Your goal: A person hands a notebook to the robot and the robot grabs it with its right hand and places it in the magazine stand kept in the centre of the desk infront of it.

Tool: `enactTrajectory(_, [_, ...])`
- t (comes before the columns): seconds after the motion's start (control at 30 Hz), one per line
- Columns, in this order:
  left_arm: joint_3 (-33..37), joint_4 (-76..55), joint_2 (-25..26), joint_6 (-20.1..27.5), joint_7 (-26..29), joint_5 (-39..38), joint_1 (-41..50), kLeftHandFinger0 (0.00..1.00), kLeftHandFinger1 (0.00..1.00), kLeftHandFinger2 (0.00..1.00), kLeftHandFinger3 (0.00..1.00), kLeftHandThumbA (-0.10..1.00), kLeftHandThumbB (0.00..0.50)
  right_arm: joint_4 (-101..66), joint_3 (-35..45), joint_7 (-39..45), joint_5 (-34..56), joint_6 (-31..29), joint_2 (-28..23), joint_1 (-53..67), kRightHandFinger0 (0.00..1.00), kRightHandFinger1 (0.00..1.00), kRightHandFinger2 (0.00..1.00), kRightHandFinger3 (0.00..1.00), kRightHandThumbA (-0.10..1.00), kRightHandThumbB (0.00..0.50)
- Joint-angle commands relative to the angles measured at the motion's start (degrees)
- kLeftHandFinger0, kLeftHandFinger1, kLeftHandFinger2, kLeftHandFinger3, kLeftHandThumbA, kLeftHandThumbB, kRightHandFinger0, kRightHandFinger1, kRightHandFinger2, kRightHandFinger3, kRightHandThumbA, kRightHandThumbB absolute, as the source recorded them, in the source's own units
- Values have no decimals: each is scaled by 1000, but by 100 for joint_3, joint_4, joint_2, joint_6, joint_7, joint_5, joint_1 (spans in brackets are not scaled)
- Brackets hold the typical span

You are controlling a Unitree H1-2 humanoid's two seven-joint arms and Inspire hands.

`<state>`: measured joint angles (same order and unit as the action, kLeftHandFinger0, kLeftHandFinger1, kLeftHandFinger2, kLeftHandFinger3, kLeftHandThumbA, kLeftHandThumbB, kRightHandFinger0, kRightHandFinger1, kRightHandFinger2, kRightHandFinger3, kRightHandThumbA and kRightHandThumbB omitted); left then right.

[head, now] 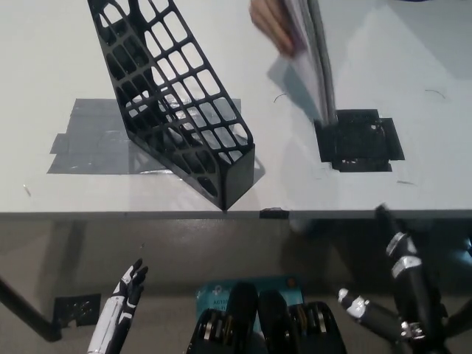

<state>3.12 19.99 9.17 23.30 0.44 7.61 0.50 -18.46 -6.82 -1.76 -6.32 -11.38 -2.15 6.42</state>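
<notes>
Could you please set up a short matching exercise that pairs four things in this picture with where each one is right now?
Things:
1. magazine stand
2. notebook
3. left hand
4. right hand

Places:
A. below the desk edge, lower right
B. on the desk over grey tape, empty
C. held on edge by a person's hand, lower end on the black tape patch
D. below the desk edge, lower left

Pairs: 1-B, 2-C, 3-D, 4-A
</notes>
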Motion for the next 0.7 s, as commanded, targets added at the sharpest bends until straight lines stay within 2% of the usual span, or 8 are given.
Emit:
enactTrajectory(0.0, [55,6,140,363,292,137,-152,1000,1000,1000,1000,1000,500,-1057,287,-134,8,-31,98,-513,1000,1000,1000,1000,930,184])
enactTrajectory(0.07, [69,-8,147,363,348,144,-100,1000,1000,1000,1000,1000,500,-1039,448,-136,158,231,51,-815,1000,1000,1000,1000,967,217])
enactTrajectory(0.17, [66,-20,161,363,346,102,-110,1000,1000,1000,1000,1000,500,-944,616,-154,352,533,89,-1186,1000,1000,1000,1000,962,254])
enactTrajectory(0.47, [74,0,183,363,370,80,-182,1000,1000,1000,1000,1000,500,-642,662,-90,107,1123,124,-2041,1000,1000,1000,1000,997,269])
enactTrajectory(0.53, [74,-15,183,363,381,107,-175,1000,1000,1000,1000,1000,500,-415,646,-86,84,1137,125,-2193,1000,1000,1000,1000,1000,292])
enactTrajectory(0.6, [63,-29,173,363,365,81,-167,1000,1000,1000,1000,1000,500,-144,612,-115,-12,1108,148,-2347,1000,1000,1000,1000,998,257])
enactTrajectory(0.63, [65,-31,174,363,361,77,-166,1000,1000,1000,1000,1000,500,-6,595,-109,8,1066,161,-2414,1000,1000,1000,1000,953,226])
enactTrajectory(0.67, [66,-36,176,363,361,82,-164,1000,1000,1000,1000,1000,500,80,583,-106,10,1056,170,-2456,1000,1000,1000,1000,938,219])
